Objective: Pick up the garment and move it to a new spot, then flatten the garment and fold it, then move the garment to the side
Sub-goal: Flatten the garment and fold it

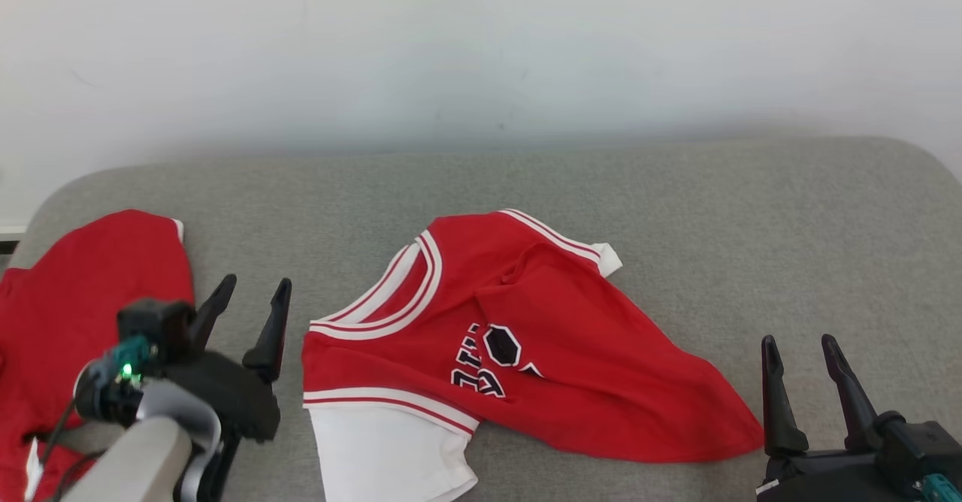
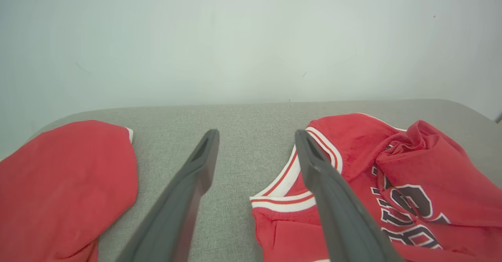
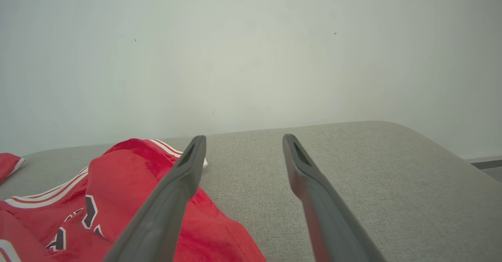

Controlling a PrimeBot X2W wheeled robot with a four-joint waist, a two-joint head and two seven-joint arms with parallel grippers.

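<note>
We judge flattening due | shirt (image 1: 541,314) crumpled | left gripper (image 1: 257,282) at its 9 o'clock, right gripper (image 1: 797,340) at 3, both agape, empty | next: pull corners apart.

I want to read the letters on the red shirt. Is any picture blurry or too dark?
Head view: soft, even light, no glare; the red shirt is sharp, its letters crumpled by folds. Left wrist view: the dark fingers loom big and soft, letters stretched near the edge. Right wrist view: bright wall, letters cut off at the corner.
</note>
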